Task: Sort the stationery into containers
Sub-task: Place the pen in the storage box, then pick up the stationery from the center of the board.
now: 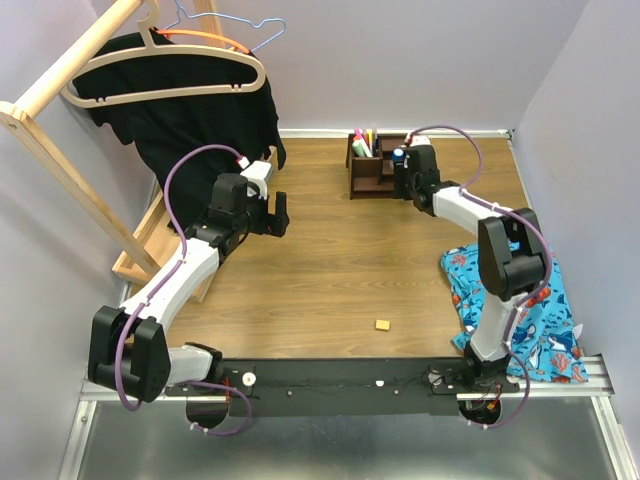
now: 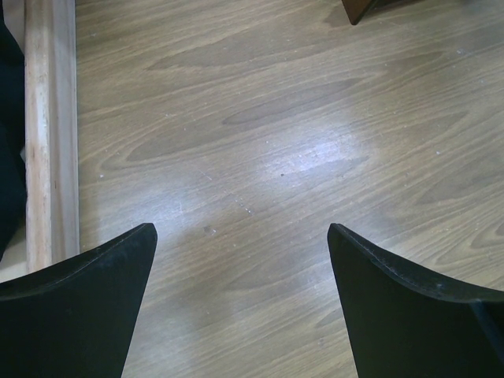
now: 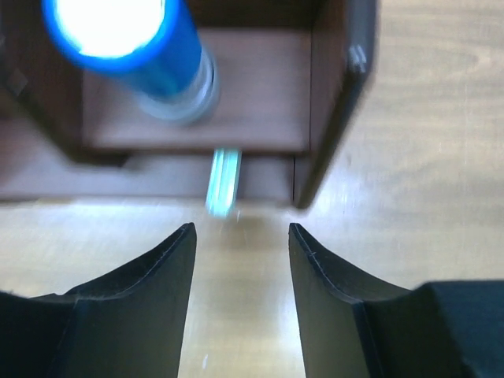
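Wooden table (image 1: 330, 270) with brown organizer (image 1: 371, 176), small eraser (image 1: 381, 324), blue fish-print cloth (image 1: 548, 322)

Far left you have a light wooden clothes rack (image 1: 60, 65). A black garment (image 1: 190, 130) hangs there under a pale wooden hanger (image 1: 165, 92). A crumpled blue fish-print cloth (image 1: 555, 322) lies on the wood-grain tabletop (image 1: 330, 270), near right.

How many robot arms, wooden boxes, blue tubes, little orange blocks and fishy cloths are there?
Robot arms: 2 (left, right)
Wooden organizer: 1
Blue-capped tube: 1
Orange eraser block: 1
Fish-print cloth: 1
Total: 6
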Available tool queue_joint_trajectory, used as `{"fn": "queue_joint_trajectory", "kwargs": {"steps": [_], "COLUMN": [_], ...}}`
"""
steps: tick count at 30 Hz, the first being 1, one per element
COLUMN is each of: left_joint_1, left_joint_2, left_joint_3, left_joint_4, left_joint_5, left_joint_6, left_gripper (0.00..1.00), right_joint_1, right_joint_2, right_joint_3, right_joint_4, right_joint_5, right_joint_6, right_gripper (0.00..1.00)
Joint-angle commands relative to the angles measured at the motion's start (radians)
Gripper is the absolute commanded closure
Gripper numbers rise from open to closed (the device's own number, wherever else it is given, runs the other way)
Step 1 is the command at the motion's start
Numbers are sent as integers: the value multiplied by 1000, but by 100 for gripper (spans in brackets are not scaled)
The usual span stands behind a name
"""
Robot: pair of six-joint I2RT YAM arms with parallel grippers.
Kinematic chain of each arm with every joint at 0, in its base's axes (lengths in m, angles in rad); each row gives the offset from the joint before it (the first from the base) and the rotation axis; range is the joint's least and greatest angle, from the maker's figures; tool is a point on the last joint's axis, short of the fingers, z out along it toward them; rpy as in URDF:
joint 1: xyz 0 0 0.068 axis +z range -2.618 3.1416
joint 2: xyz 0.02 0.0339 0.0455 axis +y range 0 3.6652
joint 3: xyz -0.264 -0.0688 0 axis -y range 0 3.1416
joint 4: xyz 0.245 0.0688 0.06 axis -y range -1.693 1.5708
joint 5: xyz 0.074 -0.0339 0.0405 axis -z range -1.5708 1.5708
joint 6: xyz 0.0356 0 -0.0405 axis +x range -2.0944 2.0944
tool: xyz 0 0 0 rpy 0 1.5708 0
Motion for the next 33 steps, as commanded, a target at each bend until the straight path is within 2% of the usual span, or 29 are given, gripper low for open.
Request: {"fn": "queue_joint_trajectory", "kwargs": {"steps": [1,7,10,11,14,15,19,22,24,26,29,33], "left_joint_1": [5,5,4,4,4,2,-1,-5,-5,-7,-10,-15], "left_joint_2": [-22,-25,-22,-22,-22,-24,-16,-8,-7,-5,-7,-8], "left_joint_3": [-13,-10,-11,-13,-21,-24,-25,-22,-18,-15,-13,-13], "left_joint_4": [23,21,24,26,32,35,40,46,47,46,41,38], "left_joint_5": [12,23,29,29,34,35,43,48,49,48,43,46], "left_joint_6": [1,-6,-10,-12,-18,-18,-29,-30,-33,-32,-27,-29], "left_gripper": [1,1,1,1,1,1,1,1,1,1,1,1], "right_joint_1": [-6,-6,-6,-4,8,12,57,127,219,284,308,338], "right_joint_2": [-169,-284,-341,-353,-430,-443,-563,-676,-756,-848,-861,-783], "right_joint_3": [-88,-196,-258,-273,-339,-350,-430,-511,-595,-644,-658,-640], "right_joint_4": [-98,-193,-245,-258,-307,-333,-461,-529,-551,-511,-534,-621], "right_joint_5": [-75,-165,-394,-540,-702,-727,-761,-795,-812,-766,-764,-762], "right_joint_6": [112,138,43,5,-142,-244,-460,-604,-691,-681,-745,-892], "right_gripper": [41,41,42,43,43,43,44,46,45,43,44,49]}}
